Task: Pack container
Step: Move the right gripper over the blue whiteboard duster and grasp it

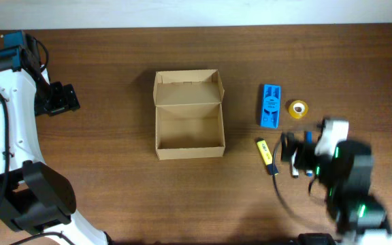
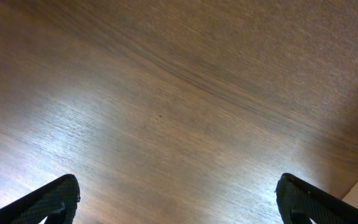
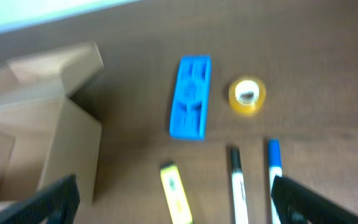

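**A:** Overhead first. Where is the container?

**B:** The container (image 1: 189, 116) sits in the middle of the surface (image 1: 114, 197), its flap lid folded back toward 12 o'clock.

**A:** And the arms?

**B:** The left arm curves up the 9 o'clock edge. The left claw (image 1: 70, 100) points toward 3 o'clock, well apart from the box. The right arm is blurred, at 4 o'clock of the box. The right claw (image 1: 290, 158) faces 9 o'clock, near a yellow marker (image 1: 267, 153). A blue case (image 1: 271, 106) and a tape roll (image 1: 297, 108) lie at 12 o'clock of it.

**A:** Left wrist view?

**B:** Mostly wood grain, with a cardboard edge at the lower right. Both fingers sit in the lower corners, spread wide.

**A:** Right wrist view?

**B:** The fingers are spread wide here too. The container is at 9 o'clock, the case at 12 and the tape at 1. The marker, a black pen (image 3: 237, 186) and a blue pen (image 3: 274, 168) lie side by side at 6 o'clock.
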You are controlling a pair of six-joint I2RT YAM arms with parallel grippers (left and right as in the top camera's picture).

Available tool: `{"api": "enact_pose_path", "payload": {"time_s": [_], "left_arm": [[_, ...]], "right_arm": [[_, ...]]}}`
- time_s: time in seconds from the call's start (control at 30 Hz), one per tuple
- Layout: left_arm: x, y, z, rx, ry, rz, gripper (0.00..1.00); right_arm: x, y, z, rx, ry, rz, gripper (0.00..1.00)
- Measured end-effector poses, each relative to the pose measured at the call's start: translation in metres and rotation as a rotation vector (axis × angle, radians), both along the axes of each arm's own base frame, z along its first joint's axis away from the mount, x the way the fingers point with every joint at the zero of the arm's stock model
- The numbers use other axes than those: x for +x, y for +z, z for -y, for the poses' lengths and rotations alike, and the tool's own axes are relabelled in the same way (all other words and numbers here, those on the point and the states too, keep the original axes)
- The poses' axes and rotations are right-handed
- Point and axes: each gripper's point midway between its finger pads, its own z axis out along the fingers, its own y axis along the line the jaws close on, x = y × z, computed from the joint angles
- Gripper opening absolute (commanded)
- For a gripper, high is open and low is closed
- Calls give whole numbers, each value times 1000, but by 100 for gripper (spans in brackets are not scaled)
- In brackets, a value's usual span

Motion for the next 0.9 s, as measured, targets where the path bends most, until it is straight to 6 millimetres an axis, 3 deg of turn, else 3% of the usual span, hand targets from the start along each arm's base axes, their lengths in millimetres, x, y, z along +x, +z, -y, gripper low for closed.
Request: {"api": "enact_pose_path", "payload": {"time_s": [0.1, 0.23, 0.3, 0.47, 0.6, 0.9], "left_arm": [[0, 0, 0, 2, 0, 0, 100], [0, 0, 0, -2, -1, 1, 100], [0, 0, 1, -3, 0, 0, 100], [0, -1, 1, -5, -1, 0, 100], [0, -1, 1, -6, -1, 0, 100], [0, -1, 1, -6, -1, 0, 100]], "right_arm": [[34, 16, -1, 8, 6, -126, 99], [81, 23, -8, 46, 43, -249, 99], [102, 18, -10, 58, 51, -277, 92], [141, -17, -12, 86, 48, -404, 88], [156, -55, -11, 108, 16, -524, 92], [154, -129, -3, 67, -71, -721, 91]]}}
